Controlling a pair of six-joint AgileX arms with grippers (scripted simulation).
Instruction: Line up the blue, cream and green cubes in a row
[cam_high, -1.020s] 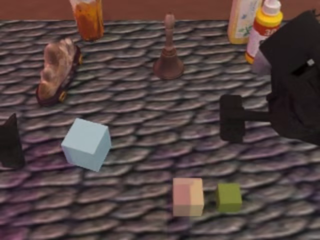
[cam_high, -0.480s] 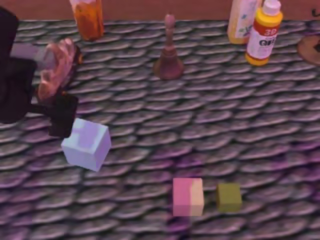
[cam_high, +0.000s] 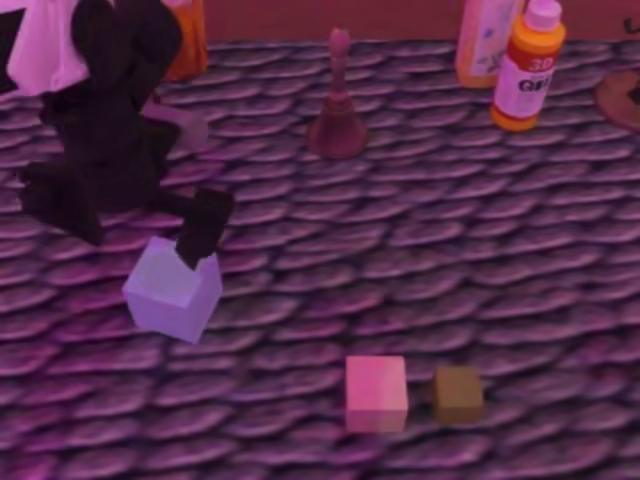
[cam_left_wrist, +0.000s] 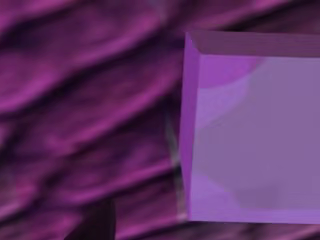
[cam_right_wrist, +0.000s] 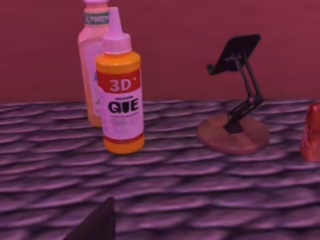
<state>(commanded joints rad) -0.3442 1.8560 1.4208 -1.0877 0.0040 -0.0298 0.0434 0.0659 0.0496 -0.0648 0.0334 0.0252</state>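
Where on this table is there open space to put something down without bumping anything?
The widest bare stretch is the middle and right of the table, between the bell and glue bottle at the back and the cream cube and green cube in front. The left is crowded: the left tool hangs over the blue cube.

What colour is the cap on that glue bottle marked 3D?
White, above an orange shoulder; the glue bottle shows best in the right wrist view.

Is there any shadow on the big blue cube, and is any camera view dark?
Top view: the left gripper hangs over the blue cube's far edge. Left wrist view: a curved duller patch, likely shadow, crosses the cube's top. Right wrist view: the glue bottle shows no glare. None is dark.
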